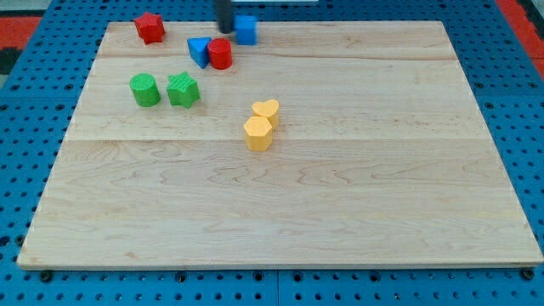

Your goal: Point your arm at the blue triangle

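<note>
The blue triangle lies flat on the bench near its top edge, left of centre, touching or all but touching the red cylinder on its right side. It looks like a small, rigid, light block with smooth faces, so I judge it will skid easily on the wood and turn if nudged off-centre; nothing here can grasp it, and the only contact possible is a push against a flat side face, though the task only asks for pointing. Its shape is hard to read at this size: one corner seems to aim toward the bench's bottom edge, with a flat side facing the top edge, and I cannot make out a clear long axis. My tip, the end effector, is a bare rod with no jaws to open or close; it stands just above and to the right of the triangle, between the red cylinder and the blue cube. Farther out sit a red star-like block by the top left corner, a green cylinder and green star-like block, and a yellow heart touching a yellow hexagon near the middle.
</note>
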Available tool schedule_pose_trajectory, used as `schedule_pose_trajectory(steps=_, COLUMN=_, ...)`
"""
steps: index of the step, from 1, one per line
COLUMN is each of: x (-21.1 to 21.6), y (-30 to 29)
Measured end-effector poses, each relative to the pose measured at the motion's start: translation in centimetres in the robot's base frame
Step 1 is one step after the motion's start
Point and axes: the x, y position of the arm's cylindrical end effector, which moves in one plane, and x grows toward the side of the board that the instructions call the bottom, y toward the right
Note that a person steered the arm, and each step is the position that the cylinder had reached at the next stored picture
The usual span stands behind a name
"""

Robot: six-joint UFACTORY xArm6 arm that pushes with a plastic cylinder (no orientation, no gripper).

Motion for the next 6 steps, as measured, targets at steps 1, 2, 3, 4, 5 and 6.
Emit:
schedule_pose_trajectory(steps=1, x=0.9, y=12.6)
schedule_pose_trajectory(steps=2, x=6.3, y=8.8)
schedule_pose_trajectory(steps=3, x=11.6, y=1.0)
schedule_pose_trajectory(steps=4, x=11.4, y=-6.6)
schedule_pose_trajectory(steps=5, x=9.2, y=-10.1)
schedule_pose_trajectory(steps=6, x=5.3, y=-10.9)
